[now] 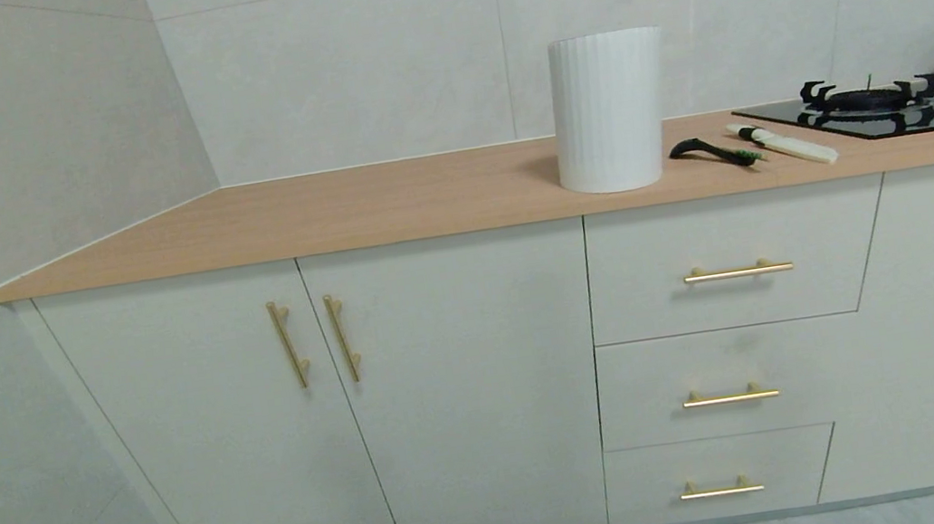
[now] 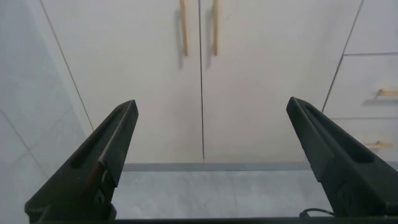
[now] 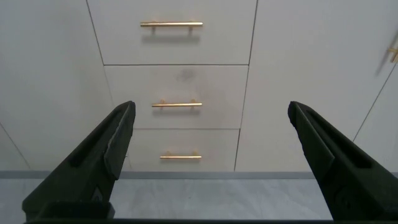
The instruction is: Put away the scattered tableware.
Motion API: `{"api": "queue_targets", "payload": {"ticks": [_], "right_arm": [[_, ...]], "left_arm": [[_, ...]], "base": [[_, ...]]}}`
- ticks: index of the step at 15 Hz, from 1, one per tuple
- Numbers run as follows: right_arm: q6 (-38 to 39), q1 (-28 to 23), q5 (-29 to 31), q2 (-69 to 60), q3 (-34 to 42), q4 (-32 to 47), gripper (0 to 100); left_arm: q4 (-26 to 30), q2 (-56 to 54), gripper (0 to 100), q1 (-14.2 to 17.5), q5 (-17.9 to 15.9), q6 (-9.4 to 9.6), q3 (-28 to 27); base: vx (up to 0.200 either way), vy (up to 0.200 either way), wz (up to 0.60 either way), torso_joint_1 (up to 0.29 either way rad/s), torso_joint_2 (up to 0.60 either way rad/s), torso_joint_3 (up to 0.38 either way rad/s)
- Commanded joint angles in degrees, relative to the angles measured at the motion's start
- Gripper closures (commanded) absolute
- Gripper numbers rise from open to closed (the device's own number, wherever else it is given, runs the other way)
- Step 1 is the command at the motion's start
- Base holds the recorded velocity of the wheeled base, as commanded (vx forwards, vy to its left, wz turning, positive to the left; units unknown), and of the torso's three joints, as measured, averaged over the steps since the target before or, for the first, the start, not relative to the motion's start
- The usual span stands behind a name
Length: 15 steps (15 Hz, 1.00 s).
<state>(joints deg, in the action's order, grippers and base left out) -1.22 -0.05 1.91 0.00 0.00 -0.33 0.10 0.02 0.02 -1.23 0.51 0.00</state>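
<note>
Left gripper (image 2: pixel 211 109): jaws wide apart, nothing between them. Right gripper (image 3: pixel 211 109): same, apart and empty.

From the head view we get the tableware, all toward the right end of the wooden counter (image 1: pixel 332 212):
- white ribbed holder (image 1: pixel 610 109), upright, near the front edge
- black utensil (image 1: pixel 715 151), flat, just right of the holder. Long axis runs roughly along the front edge, curved black end toward the holder, green end toward the gas hob (image 1: pixel 894 111)
- cream-white utensil (image 1: pixel 782 144), flat, between the black one and the hob. Long axis is diagonal, dark-banded end toward the back wall, pale end toward the front edge. We can't tell if the two touch.

Left wrist view faces the double cabinet doors (image 2: pixel 199 74) and their brass handles. Right wrist view faces the three-drawer stack (image 3: pixel 177 93).
</note>
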Motion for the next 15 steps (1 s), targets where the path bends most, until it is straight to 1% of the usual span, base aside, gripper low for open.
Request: {"api": "queue_targets", "payload": {"ticks": [1,5,11,15], "right_arm": [[-0.01,0.05,0.02,0.09,0.00,-0.02,0],[-0.01,0.05,0.02,0.09,0.00,-0.02,0],[-0.01,0.05,0.02,0.09,0.00,-0.02,0],[-0.10,0.05,0.02,0.09,0.00,-0.02,0]], "left_arm": [[-0.01,-0.02,0,0.06,0.00,0.02,0.00],[-0.01,-0.02,0,0.06,0.00,0.02,0.00],[-0.01,-0.02,0,0.06,0.00,-0.07,0.00],[-0.01,-0.02,0,0.06,0.00,-0.07,0.00]], "base": [[0.000,0.000,0.00,0.000,0.00,0.000],[0.000,0.000,0.00,0.000,0.00,0.000],[0.200,0.000,0.00,0.001,0.00,0.004],[0.000,0.000,0.00,0.000,0.00,0.000]]}}
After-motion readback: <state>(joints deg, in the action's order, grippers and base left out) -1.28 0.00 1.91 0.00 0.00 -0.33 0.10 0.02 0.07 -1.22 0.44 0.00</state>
